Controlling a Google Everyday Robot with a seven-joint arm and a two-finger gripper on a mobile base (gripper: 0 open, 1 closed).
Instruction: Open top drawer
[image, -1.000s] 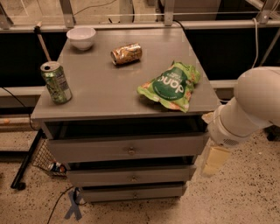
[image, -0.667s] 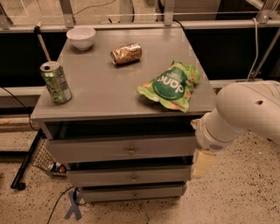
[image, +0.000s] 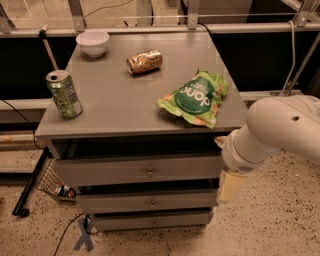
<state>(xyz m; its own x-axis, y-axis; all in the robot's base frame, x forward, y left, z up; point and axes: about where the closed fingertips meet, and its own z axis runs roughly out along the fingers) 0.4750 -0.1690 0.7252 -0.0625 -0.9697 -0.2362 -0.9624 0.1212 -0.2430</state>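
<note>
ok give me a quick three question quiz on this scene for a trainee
1. True or false: the top drawer is already pulled out.
2. Where is the pincer? A) gripping the centre knob B) by the top drawer's right end C) above the white bowl
3. Fill in: the green can stands upright; the brown can lies on its ____.
Key: 1 false; 2 B; 3 side.
</note>
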